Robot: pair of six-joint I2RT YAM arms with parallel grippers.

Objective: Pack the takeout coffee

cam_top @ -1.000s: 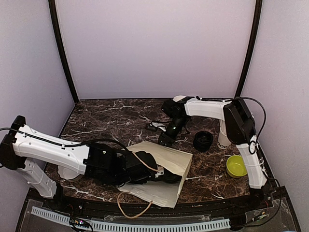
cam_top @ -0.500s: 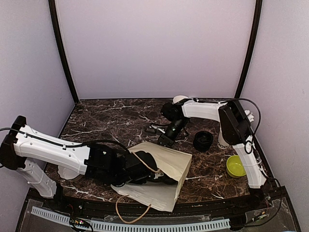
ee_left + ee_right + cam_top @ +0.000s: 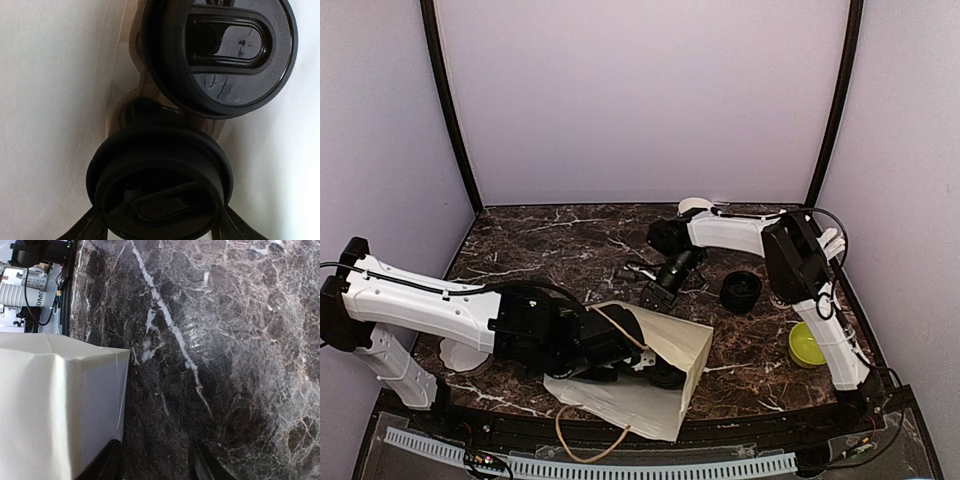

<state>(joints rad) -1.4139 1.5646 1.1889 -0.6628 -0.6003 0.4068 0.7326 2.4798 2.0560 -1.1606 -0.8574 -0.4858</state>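
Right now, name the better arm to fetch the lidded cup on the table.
Right: the right hand, empty, is near the lidded cup; the left hand is inside the bag gripping another cup.

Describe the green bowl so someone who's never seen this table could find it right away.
On the dark marble table, go to the right side, beside the right arm's lower part. The green bowl sits there near the front edge. It is the only bright yellow-green thing; the round black item behind it and the paper bag to its left are dull.
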